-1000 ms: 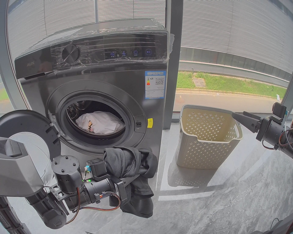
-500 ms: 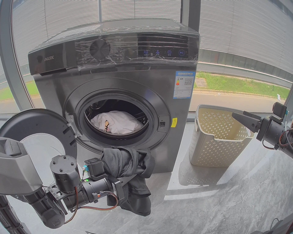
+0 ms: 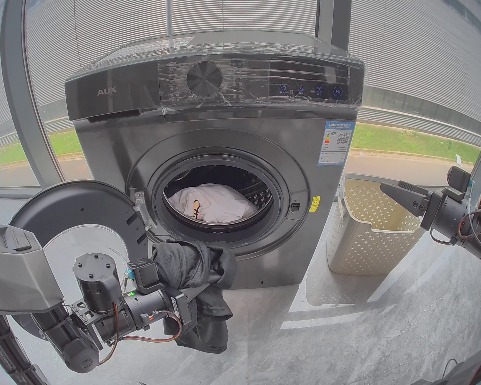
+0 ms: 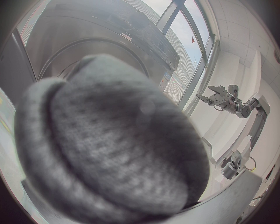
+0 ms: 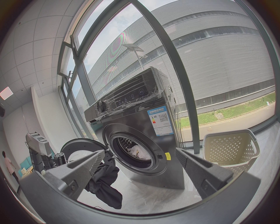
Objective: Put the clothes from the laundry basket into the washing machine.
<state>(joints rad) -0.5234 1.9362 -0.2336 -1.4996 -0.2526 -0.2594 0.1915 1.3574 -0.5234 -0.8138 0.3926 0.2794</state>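
Note:
A dark garment [image 3: 193,265] hangs in folds from my left gripper [image 3: 200,290], which is shut on it just below and in front of the washing machine's [image 3: 215,100] round opening. Up close, the dark garment [image 4: 110,140] covers the fingers. A white garment [image 3: 213,203] lies inside the drum. The machine's door [image 3: 75,210] stands swung open to the left. The cream laundry basket [image 3: 371,240] stands right of the machine, with no clothes visible inside. My right gripper [image 3: 396,193] hovers open over the basket's right rim, empty; in its own view the right gripper [image 5: 138,153] has widely parted fingers.
Floor-to-ceiling windows [image 3: 416,75] stand behind the machine and basket. A window post [image 3: 333,20] rises behind the machine. The polished grey floor [image 3: 350,331] in front is free of objects.
The head camera has turned left, so machine and basket sit further right in the picture. The left gripper with the dark garment now hangs nearer the drum opening. The right arm holds its pose.

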